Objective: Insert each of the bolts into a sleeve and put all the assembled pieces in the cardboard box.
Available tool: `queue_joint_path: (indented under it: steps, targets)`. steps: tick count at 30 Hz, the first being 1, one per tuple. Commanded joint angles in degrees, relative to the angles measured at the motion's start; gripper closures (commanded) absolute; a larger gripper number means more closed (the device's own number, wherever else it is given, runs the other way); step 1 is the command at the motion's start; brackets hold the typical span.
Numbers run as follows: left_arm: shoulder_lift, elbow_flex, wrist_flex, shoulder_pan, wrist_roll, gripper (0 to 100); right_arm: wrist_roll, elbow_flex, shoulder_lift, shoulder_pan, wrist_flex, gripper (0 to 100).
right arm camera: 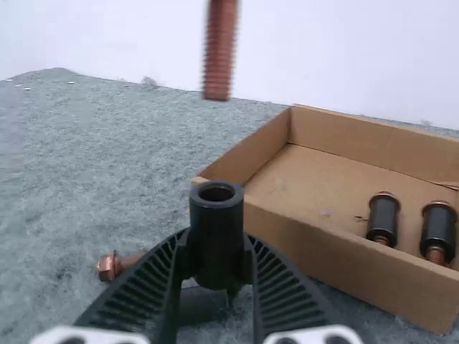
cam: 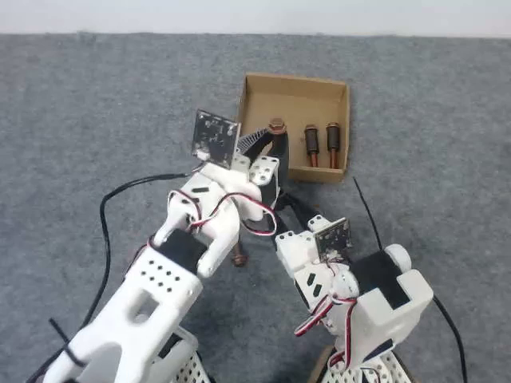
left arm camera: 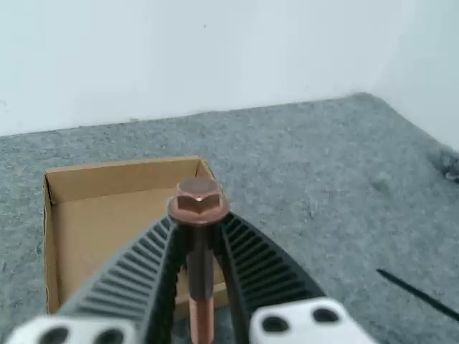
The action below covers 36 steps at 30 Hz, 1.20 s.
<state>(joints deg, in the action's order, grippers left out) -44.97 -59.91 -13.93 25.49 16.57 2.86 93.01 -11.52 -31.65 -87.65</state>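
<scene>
My left claw clamped a copper hex-head bolt. A second copper bolt lay on the grey carpet. My right claw gripped a black tubular sleeve, not yet joined. Two assembled pieces sat in the brown cardboard box.

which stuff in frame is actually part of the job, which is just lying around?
Job: bolt in left gripper; sleeve in right gripper; loose bolt on carpet; assembled pieces in cardboard box.
Lying about: thin black cable on the carpet.
</scene>
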Motion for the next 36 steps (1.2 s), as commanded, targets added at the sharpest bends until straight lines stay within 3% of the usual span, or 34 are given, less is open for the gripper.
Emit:
queue_joint_path:
  steps: [1, 12, 20, 36]
  targets:
    - [-4.4, -0.8, 2.5, 0.4, 0.3, 99, -1.2, 0.4, 0.5, -0.7, 0.0, 99.2]
    - [-4.3, -4.4, 3.0, 1.0, 0.3, 99, -1.1, 0.4, 0.9, -0.9, -0.1, 99.2]
    - [-4.3, -11.1, 14.7, 0.9, 0.3, 99, -0.9, 1.1, 0.5, -0.8, -4.5, 99.2]
    - [-4.7, -17.5, 14.9, 0.6, 0.0, 99, -1.1, 1.3, 0.7, -0.5, -4.5, 99.2]
